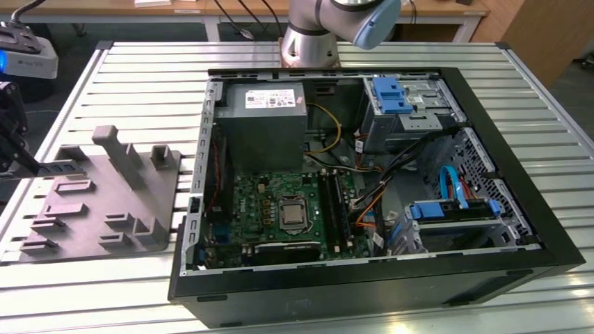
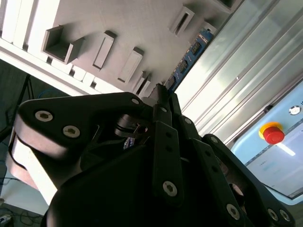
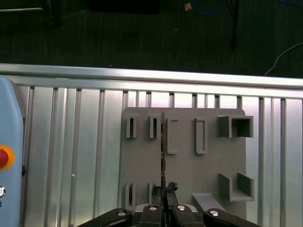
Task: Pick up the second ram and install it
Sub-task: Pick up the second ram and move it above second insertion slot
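Over the slatted worktop (image 3: 85,142) and its grey fixture plate (image 3: 189,175), I see my gripper (image 3: 164,190), fingers clamped on the second ram (image 3: 163,142), which stands edge-on, its long axis pointing straight out from the fingertips across the plate.

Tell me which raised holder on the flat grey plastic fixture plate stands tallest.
The upright grey post with a sloping fin; it rises well above the low slot blocks elsewhere on the plate.
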Available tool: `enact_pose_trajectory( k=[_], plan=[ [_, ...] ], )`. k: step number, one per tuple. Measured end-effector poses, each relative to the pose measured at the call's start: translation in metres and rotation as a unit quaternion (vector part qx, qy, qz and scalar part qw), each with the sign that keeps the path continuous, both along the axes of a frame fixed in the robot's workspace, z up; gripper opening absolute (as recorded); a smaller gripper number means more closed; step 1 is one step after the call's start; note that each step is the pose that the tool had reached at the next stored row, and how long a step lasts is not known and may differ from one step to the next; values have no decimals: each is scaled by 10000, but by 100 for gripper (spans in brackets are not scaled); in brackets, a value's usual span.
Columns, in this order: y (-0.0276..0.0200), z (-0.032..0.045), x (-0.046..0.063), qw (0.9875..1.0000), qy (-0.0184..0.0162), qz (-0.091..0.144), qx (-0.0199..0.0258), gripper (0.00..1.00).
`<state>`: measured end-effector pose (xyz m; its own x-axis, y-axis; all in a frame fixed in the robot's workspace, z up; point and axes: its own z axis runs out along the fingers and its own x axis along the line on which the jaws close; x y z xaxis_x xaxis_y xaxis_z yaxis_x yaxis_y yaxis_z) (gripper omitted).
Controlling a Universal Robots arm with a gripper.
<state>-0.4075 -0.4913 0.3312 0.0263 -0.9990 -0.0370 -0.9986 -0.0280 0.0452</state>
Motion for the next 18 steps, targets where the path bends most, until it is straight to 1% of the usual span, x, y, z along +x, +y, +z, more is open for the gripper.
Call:
enact_pose_trajectory(
  k=[4,9,13,18],
  plan=[
    [0,65,0,10000,-1,0,2,14],
    [0,176,0,10000,0,1,7,14],
    [0,284,0,10000,0,1,13,14],
    [0,437,0,10000,0,3,22,14]
  ],
)
